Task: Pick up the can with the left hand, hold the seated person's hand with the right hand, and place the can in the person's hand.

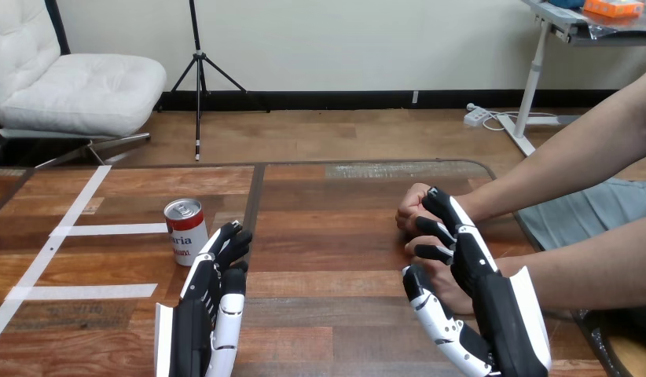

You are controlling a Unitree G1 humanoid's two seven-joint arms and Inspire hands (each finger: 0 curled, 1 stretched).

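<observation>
A red and white can [185, 230] with a silver top stands upright on the wooden table [328, 236], left of the middle. My left hand [214, 287] hovers just in front and to the right of the can, its fingers relaxed and pointing at it, their tips almost at its side. At the right, the person's two hands rest on the table: a farther fist [411, 206] and a nearer hand [434, 275]. My right hand [471, 263] lies over the nearer hand, with its fingers nearly open across the top and its thumb along the near side.
The person's forearms [571, 165] come in from the right edge and cross the table's right side. White tape strips [108, 229] mark the tabletop at the left, beside the can. A dark seam [253, 212] runs down the table beside the can.
</observation>
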